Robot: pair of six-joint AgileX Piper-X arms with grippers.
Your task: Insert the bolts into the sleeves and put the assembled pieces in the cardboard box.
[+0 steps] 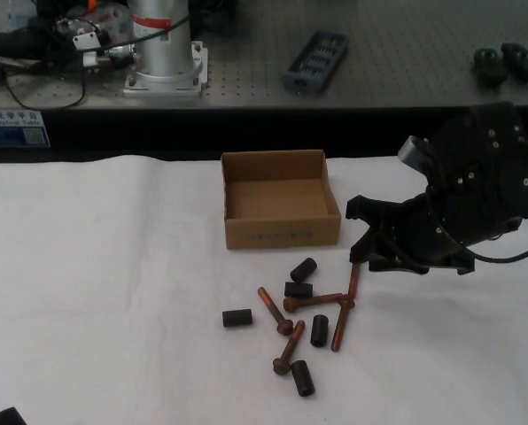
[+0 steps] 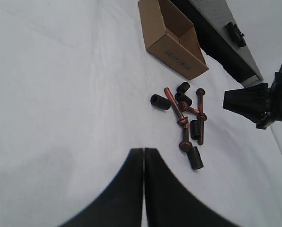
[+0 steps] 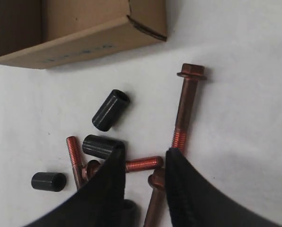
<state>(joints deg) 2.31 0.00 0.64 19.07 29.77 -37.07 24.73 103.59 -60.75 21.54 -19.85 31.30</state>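
The open cardboard box (image 1: 273,232) (image 2: 171,49) (image 3: 79,42) stands empty at mid table. In front of it, several copper bolts (image 1: 273,310) (image 2: 175,106) and short black sleeves (image 1: 236,318) (image 2: 160,101) (image 3: 110,109) lie loose in a heap, none fitted together. My right gripper (image 1: 360,258) (image 3: 145,153) hangs open just above the heap's right side. One long bolt (image 3: 187,106) (image 1: 353,279) lies by its fingertip, and another bolt (image 3: 143,164) lies crosswise under the gap. My left gripper (image 2: 144,150) is shut and holds nothing, raised at the near left, away from the heap.
A white cloth (image 1: 113,310) covers the table, with free room to the left and along the near edge. Behind it runs a perforated bench with a metal post base (image 1: 162,53), a grey rack (image 1: 315,59) and dark parts (image 1: 508,62).
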